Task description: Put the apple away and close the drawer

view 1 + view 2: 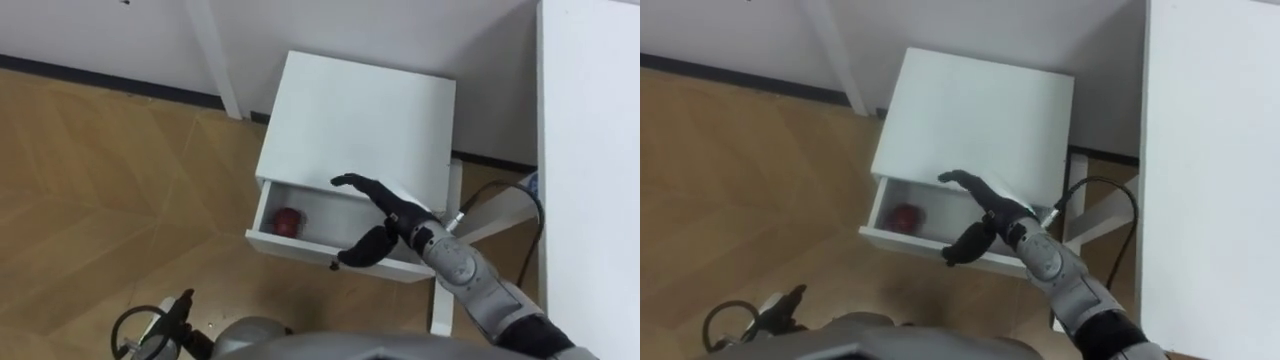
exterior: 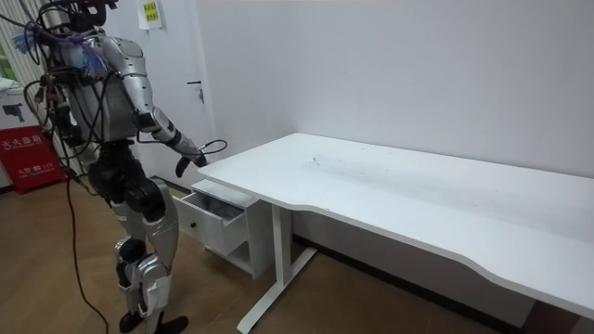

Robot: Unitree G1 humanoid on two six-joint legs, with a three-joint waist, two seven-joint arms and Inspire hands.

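Observation:
A small red apple (image 1: 288, 221) lies in the left part of the open drawer (image 1: 300, 246) of a white cabinet (image 1: 360, 120). My right hand (image 1: 385, 215) hovers over the drawer's right half with fingers spread and thumb down, open and holding nothing, a short way right of the apple. Low at the left edge of the eye view is my left hand (image 1: 178, 308), away from the drawer. In the room view I stand upright in front of the cabinet, right hand (image 2: 190, 158) stretched out over the pulled-out drawer (image 2: 215, 211).
A large white desk (image 1: 590, 150) stands right of the cabinet, its leg (image 1: 443, 290) close to the drawer's right corner. White wall runs behind. Wooden floor (image 1: 100, 200) lies open to the left. A red box (image 2: 37, 153) stands behind me.

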